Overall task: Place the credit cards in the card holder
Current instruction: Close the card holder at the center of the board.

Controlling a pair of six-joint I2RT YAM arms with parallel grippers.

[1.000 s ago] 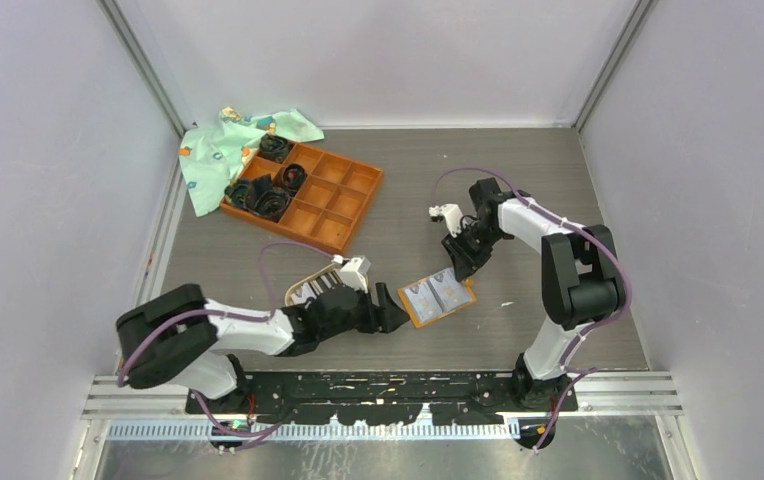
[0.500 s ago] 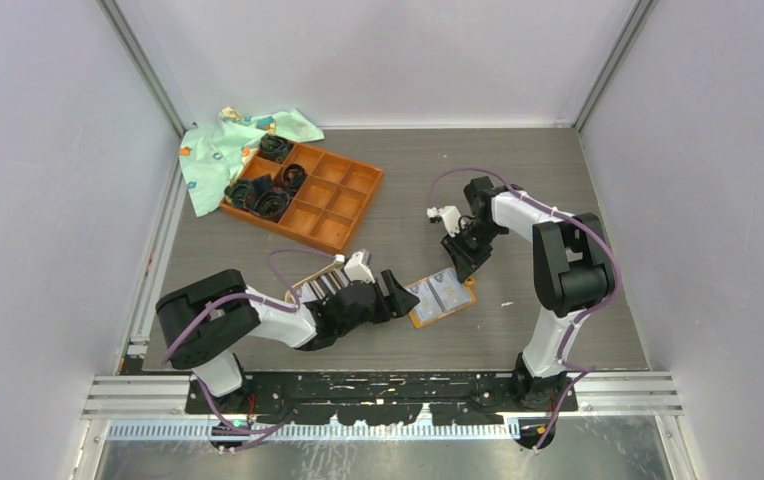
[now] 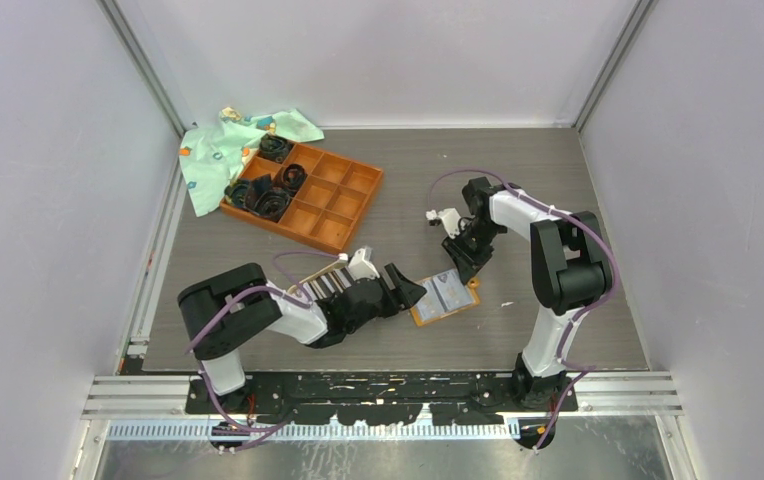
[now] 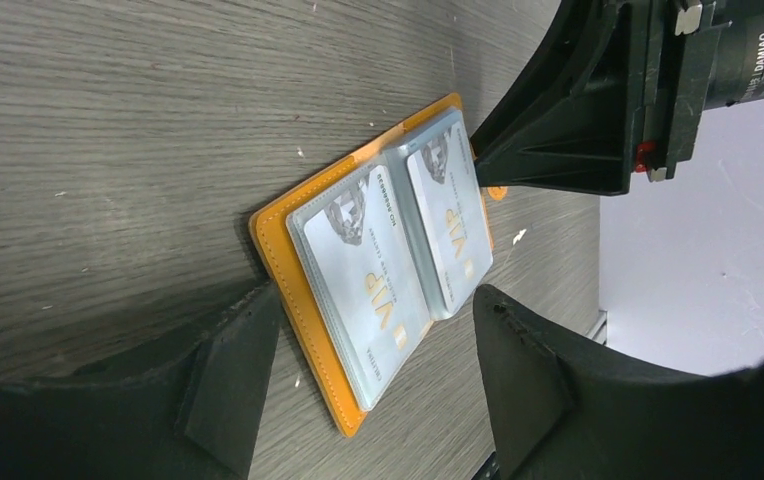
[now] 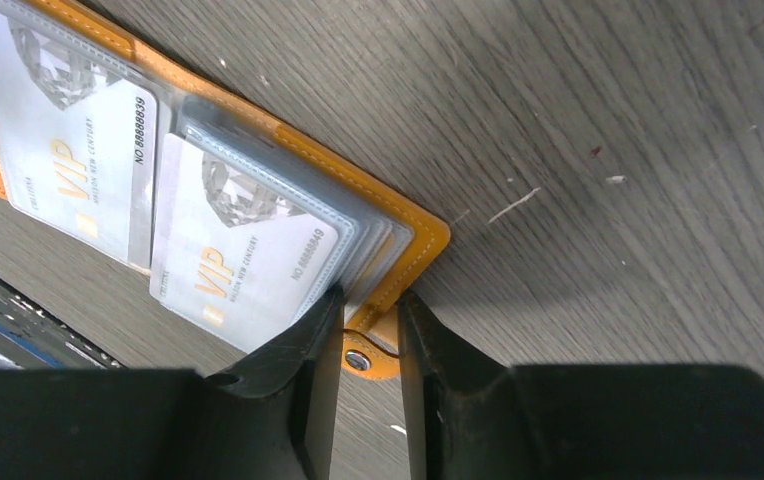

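The card holder (image 4: pixel 276 255) is laid open and flat on the table (image 3: pixel 558 180), a bit right of the middle and between the two arms. Two silver cards (image 4: pixel 373 280) marked VIP are already tucked into its clear pockets, one on each half. The right gripper (image 5: pixel 368 300) is partly open at the holder's far edge, right where the little snap tab (image 5: pixel 360 358) sticks out, with one finger on each side of the orange rim. The left gripper (image 4: pixel 373 298) is held low over the table at the opposite, near edge, with its jaws spread wide. The holder is seen between its fingers, but whether it's actually touched can't be told. Off to the back left, an orange tray (image 3: pixel 348 205) is parked with black cables (image 3: pixel 270 195) piled in a few of its left compartments, and a pale green cloth (image 3: pixel 213 150) is bunched up beside it. A tan-rimmed dish (image 3: pixel 303 283) with something striped in it is mostly hidden behind the left arm.
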